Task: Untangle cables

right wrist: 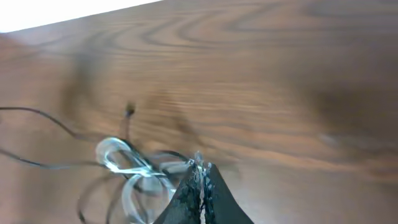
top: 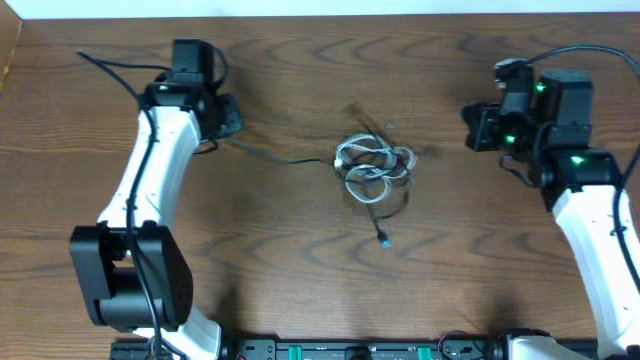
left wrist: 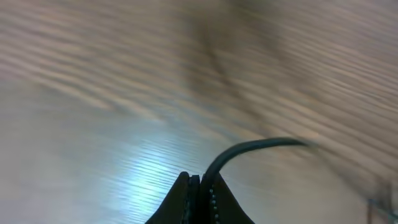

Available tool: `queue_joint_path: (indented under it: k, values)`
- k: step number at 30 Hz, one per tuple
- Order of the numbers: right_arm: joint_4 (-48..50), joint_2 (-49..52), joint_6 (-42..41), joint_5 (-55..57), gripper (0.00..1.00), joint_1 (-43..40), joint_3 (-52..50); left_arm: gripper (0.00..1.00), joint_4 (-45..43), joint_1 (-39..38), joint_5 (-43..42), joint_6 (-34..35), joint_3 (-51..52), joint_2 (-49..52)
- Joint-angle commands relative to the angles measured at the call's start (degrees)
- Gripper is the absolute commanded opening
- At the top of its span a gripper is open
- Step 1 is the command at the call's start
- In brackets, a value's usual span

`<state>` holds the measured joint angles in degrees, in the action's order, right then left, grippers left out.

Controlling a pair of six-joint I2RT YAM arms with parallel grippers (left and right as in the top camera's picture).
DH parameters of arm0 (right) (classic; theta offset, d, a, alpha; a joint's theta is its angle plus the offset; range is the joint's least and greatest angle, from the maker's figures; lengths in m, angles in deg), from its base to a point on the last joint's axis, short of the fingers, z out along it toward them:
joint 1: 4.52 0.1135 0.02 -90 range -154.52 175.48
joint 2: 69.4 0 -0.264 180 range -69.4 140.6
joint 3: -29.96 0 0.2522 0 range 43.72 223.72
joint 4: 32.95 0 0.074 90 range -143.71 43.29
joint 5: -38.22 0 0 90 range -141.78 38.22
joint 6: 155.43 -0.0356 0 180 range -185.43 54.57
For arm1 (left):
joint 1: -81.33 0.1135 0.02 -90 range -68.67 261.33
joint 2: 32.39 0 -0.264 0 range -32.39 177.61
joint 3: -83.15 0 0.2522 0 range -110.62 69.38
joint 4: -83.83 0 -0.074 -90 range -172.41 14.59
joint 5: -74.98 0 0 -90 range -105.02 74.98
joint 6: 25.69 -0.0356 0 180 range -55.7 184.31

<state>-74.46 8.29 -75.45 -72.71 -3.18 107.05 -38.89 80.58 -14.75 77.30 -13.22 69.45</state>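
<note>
Left gripper [left wrist: 199,180] fingers pressed together, pinching black cable [left wrist: 261,144] (it arcs off right). Right gripper [right wrist: 201,169] fingers closed too, nothing visibly held. White cable [top: 378,157] sits tangled with black at overhead centre, on wood-grain table [top: 300,260].

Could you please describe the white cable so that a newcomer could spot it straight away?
Look to the middle of the wooden table, where a small tangle lies. The white cable is the pale, looped cord there, unlike the thin black cable trailing left from it.
</note>
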Motion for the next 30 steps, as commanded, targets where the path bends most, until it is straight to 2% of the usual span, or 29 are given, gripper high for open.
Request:
queue_joint_path:
  k: [1, 11, 12, 13, 14, 15, 17, 21, 25, 30]
  values:
    - [-2.01, -1.11, 0.48, 5.77, 0.01, -0.7, 1.55, 0.08, 0.11, 1.84, 6.01, -1.18, -0.98, 0.39]
    - [-1.88, 1.07, 2.4, 0.7, 0.01, 2.43, 1.53, 0.08, -0.02, 1.49, -4.04, -3.58, -0.98, 0.37]
    - [-1.49, 1.66, 2.43, 0.42, 0.02, 3.06, 1.53, 0.24, 0.07, 1.4, -5.05, -3.61, -0.98, 0.37]
    - [-1.11, 2.36, 2.43, 0.39, 0.07, 3.67, 1.53, 0.48, 0.11, 1.29, -5.84, -4.15, -1.01, 0.35]
    - [-0.72, 2.99, 2.43, 0.42, 0.13, 4.11, 1.53, 0.64, -0.02, 1.16, -6.82, -5.16, -1.01, 0.31]
    - [-0.31, 3.52, 2.43, 0.39, 0.25, 4.48, 1.53, 0.74, -0.07, 1.03, -8.35, -7.1, -1.11, 0.13]
    - [0.33, 4.46, 2.43, 0.39, 0.4, 5.2, 1.53, 0.83, -0.02, 0.52, -11.26, -10.67, -1.42, -0.61]
    - [1.16, 5.57, 2.38, 0.39, 0.52, 5.62, 1.53, 0.84, -3.26, -4.42, -20.44, -20.41, -1.7, -3.5]
    - [1.16, 5.57, 2.4, 0.42, 0.52, 5.62, 1.53, 0.78, -8.31, -11.08, -22.58, -22.82, -1.68, -0.76]
    - [1.09, 5.57, 2.4, 0.39, 0.53, 5.62, 1.53, 0.7, -8.46, -14.93, -22.62, -26.14, -1.68, 3.32]
